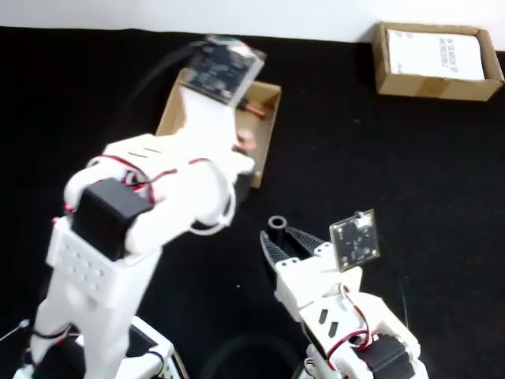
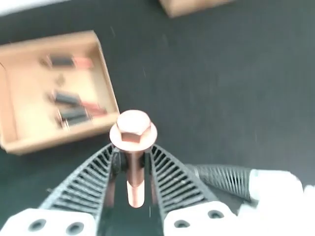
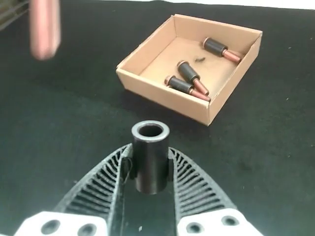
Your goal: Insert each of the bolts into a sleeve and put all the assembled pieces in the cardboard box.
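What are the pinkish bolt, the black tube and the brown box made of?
The bolt looks like copper-coloured metal, smooth, with a soft shine on its hex head; possibly plated steel. The sleeve seems dark metal or hard plastic, matte black, faintly glossy at its rim. The box is plain brown cardboard, dull, with thin folded walls.

A matte black surface [image 1: 426,197] is covering the whole table, taking soft, even light without hard shadows. In the high view a white band [image 1: 237,12] is running along the far edge at twelve o'clock. At one o'clock a spare shallow cardboard tray [image 1: 434,88] is sitting on the black, holding a white sheet [image 1: 438,54].
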